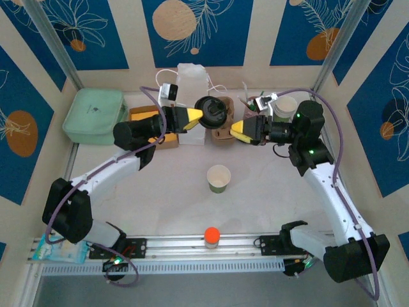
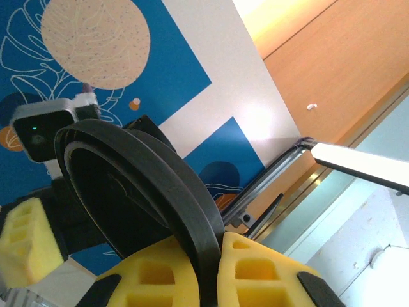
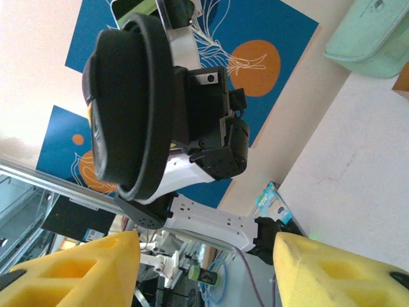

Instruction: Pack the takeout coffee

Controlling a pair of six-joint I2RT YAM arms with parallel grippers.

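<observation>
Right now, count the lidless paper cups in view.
2. A green cup stands mid-table; a second cup sits at the back right, beside the right arm. Others may be hidden.

Blk round lid aloft, pinched at rim; green cup upright, lidless, centre of table.

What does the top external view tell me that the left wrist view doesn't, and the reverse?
Top external adds the lidless green-sided paper cup standing alone mid-table, and the right gripper poised just right of the round black plastic lid. Left wrist adds the grip up close: yellow foam fingers pinching the lid's rim edge-on. Both show that lid held in the shut left gripper.
</observation>
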